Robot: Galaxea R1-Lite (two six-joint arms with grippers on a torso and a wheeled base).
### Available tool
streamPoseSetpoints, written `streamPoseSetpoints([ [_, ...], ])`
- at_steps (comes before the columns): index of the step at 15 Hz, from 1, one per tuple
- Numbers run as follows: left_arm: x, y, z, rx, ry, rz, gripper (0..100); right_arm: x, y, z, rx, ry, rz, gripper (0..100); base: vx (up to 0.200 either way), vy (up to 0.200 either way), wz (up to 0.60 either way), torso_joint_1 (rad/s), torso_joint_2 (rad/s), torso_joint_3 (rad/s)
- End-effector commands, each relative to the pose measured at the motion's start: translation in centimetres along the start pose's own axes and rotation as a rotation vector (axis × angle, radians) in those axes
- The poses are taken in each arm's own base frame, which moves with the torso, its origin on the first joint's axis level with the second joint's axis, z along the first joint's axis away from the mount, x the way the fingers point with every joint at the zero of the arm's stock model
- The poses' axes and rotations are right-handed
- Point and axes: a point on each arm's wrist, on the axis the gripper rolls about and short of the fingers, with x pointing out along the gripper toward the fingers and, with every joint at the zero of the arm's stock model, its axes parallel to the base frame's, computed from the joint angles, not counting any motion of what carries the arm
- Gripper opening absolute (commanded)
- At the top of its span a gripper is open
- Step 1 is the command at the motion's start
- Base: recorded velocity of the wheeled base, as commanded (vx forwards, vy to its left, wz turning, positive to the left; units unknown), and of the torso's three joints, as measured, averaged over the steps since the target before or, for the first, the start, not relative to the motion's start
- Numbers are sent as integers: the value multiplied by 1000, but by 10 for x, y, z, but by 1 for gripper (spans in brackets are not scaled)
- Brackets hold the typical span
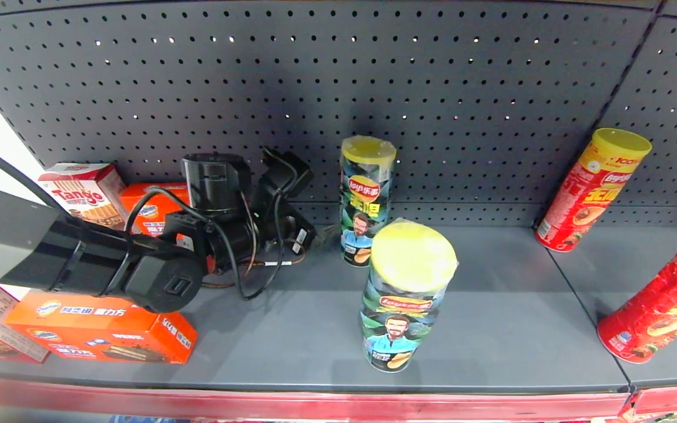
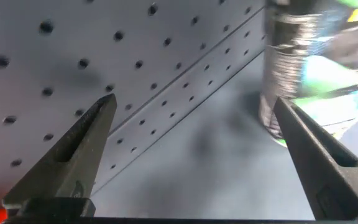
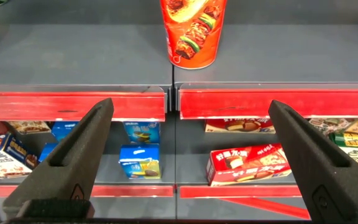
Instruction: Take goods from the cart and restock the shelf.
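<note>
Plainly the left pincer (image 2: 194, 102) is released, jaws spread wide, low at the back of the shelf (image 1: 520, 329) just beside the rear green can (image 1: 367, 200), which stands upright near the pegboard (image 1: 315, 70). One jaw lies very near the can's wall, so by my judgement any sideways swing while pulling out could clip it and tip it forward onto the front green can (image 1: 406, 294), which stands close to the shelf's lip and might go over. The forearm hangs just over the orange boxes (image 1: 97, 329) and could drag one along. The right pincer (image 3: 191, 104) is likewise spread, holding nothing, facing the lower shelves (image 3: 73, 68)
</note>
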Motion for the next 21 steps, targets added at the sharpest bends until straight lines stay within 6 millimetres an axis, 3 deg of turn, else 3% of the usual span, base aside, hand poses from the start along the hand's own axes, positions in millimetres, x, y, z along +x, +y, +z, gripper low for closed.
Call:
streamPoseSetpoints([
  [1,3,-5,0,1,-2,-11,100,0,0,0,0,1,1,100,0,0,0,0,0,0],
  [7,-2,-1,1,2,0,5,100,0,0,0,0,1,1,100,0,0,0,0,0,0],
  [12,-39,-12,9,2,-10,-56,100,0,0,0,0,1,1,100,0,0,0,0,0,0],
  [17,-36,-29,20,-33,-53,-133,100,0,0,0,0,1,1,100,0,0,0,0,0,0],
  [21,-14,-37,20,-37,-62,-151,100,0,0,0,0,1,1,100,0,0,0,0,0,0],
])
